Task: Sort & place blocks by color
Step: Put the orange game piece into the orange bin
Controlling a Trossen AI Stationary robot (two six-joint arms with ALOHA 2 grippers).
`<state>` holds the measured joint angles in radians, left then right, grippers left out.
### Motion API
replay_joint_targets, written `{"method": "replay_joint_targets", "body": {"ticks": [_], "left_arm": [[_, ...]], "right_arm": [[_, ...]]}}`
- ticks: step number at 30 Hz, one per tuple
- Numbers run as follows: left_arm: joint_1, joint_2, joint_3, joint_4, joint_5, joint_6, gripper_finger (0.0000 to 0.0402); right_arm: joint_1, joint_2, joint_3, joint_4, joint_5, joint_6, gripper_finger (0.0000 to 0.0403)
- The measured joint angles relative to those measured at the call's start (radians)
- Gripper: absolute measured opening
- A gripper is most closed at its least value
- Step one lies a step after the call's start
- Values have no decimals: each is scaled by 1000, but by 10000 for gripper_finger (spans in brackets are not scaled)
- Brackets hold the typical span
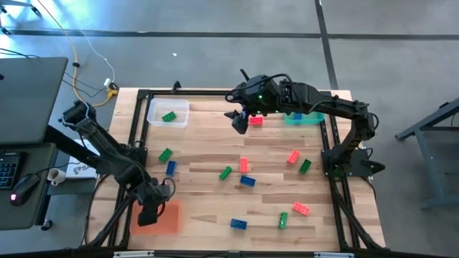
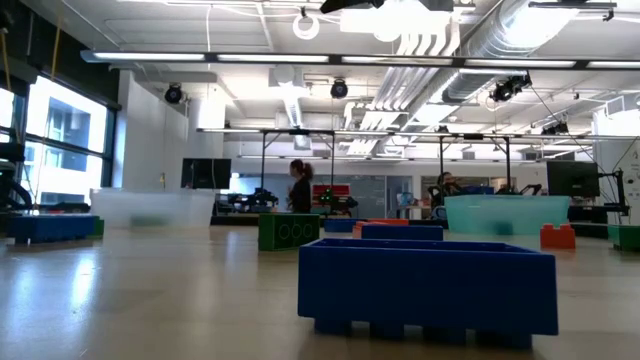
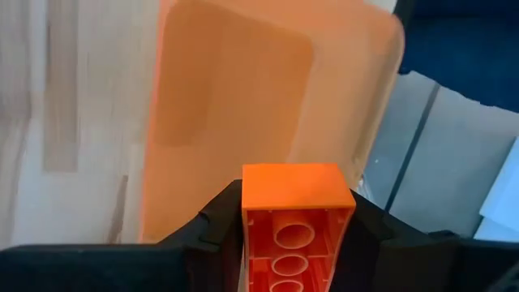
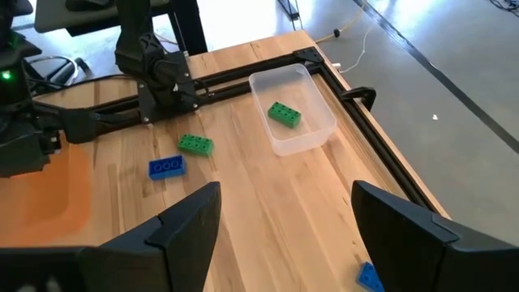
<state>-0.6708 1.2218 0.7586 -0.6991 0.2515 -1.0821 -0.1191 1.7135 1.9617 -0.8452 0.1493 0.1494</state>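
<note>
My left gripper [image 1: 152,213] hangs over the orange tray [image 1: 166,221] at the table's near left corner, shut on a red block [image 3: 298,191]. My right gripper [image 1: 240,123] hovers open above the far middle of the table, holding nothing, its fingers [image 4: 190,223] wide apart. Red, green and blue blocks lie scattered flat on the wood, among them a red one [image 1: 243,165], a green one [image 1: 166,154] and a blue one [image 1: 247,180]. One green block [image 4: 285,114] lies in the clear tray [image 1: 179,115]. My left gripper pinches the red block's two long sides [image 3: 251,231] between its two fingers [image 3: 217,223]. The fingers slant down from the table's left and lie along the block. Its hollow underside faces the wrist camera and its free end [image 3: 292,174] juts past the fingertips, clear above the orange tray.
A teal tray [image 1: 310,119] with a blue block stands at the far right, beside a red block [image 1: 256,120]. A black frame [image 1: 136,136] rims the table. In the low view a blue block [image 2: 430,285] fills the foreground. A laptop and a mouse sit left of the table.
</note>
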Motion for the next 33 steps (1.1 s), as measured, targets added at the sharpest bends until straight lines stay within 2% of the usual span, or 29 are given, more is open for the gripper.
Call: {"method": "replay_joint_targets", "body": {"ticks": [10,24,33], "left_arm": [[0,92,0,65,0,-24,126],[0,194,0,106,22,-52,169],[9,196,0,104,80,-95,213]], "right_arm": [[-13,0,0,-33,0,3,265],[-9,0,0,-215,-3,21,265],[-9,0,0,-278,-29,34,265]]}}
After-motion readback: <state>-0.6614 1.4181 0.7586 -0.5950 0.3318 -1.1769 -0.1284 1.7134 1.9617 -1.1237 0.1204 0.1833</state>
